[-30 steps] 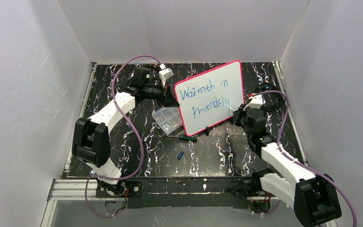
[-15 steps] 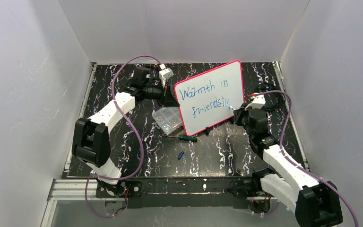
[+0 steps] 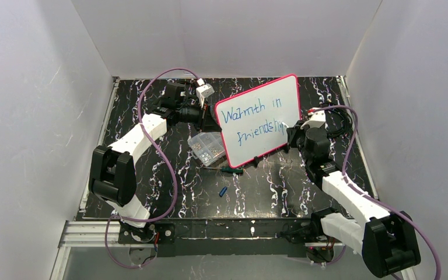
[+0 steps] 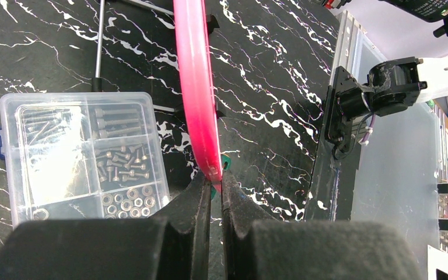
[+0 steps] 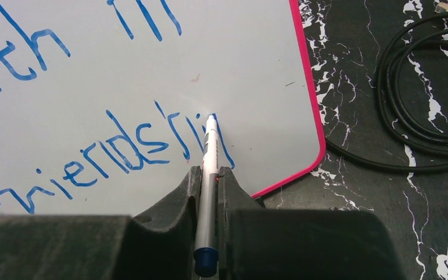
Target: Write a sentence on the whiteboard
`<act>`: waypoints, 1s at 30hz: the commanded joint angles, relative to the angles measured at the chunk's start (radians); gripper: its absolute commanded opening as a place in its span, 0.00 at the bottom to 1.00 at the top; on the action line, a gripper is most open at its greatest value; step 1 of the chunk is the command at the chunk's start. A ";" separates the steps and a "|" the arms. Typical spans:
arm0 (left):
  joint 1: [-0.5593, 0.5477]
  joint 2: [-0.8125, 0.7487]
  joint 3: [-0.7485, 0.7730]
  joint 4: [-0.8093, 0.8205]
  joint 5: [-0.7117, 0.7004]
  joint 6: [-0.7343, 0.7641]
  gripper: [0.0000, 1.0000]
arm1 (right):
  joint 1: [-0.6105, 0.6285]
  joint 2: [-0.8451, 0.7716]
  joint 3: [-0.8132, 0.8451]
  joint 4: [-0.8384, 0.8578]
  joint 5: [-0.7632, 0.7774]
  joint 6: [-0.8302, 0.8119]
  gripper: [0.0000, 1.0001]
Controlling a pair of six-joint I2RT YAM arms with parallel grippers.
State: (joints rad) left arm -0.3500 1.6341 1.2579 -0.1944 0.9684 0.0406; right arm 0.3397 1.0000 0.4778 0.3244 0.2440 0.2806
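Gripper of the right arm (image 5: pixel 209 171), fingers pressed together on a white marker (image 5: pixel 210 140) with a blue rear end, barrel running straight out between them. Marker tip touching the whiteboard (image 5: pixel 251 64) at the end of the lower line of the sentence (image 5: pixel 125 146), near the board's lower right corner and its pink-red rim. Blue handwriting in two lines: "Warmth in" above, "friendshi" below, plus one more slanting stroke beside the tip, partly hidden by the marker. Beyond that corner, on the black marbled table (image 3: pixel 280 186), a coil of black cable (image 5: pixel 420 99), apart from the board. Gripper of the left arm (image 4: pixel 212 184) at the opposite, left edge of the board, fingers pinched onto the rim, seen edge-on from the left wrist. Board between the two grippers, face tilted up toward the top camera. Just beside that gripper, a clear plastic compartment box (image 4: pixel 81 157) of screws and nuts, near the board's lower left corner. In front of the board, a green-handled screwdriver (image 3: pixel 231 170), and nearer the arm bases a small blue piece (image 3: pixel 223 191), too small to identify.
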 commanded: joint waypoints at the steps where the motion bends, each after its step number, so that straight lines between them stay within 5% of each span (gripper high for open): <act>1: 0.000 -0.081 0.035 0.004 0.052 0.007 0.00 | -0.002 0.006 0.043 0.074 0.021 -0.021 0.01; 30: 0.000 -0.083 0.036 0.004 0.053 0.007 0.00 | -0.002 -0.009 -0.001 -0.018 -0.025 -0.021 0.01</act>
State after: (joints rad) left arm -0.3500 1.6329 1.2579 -0.1921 0.9695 0.0402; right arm 0.3359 1.0138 0.4786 0.3202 0.2619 0.2584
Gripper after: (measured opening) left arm 0.043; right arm 0.177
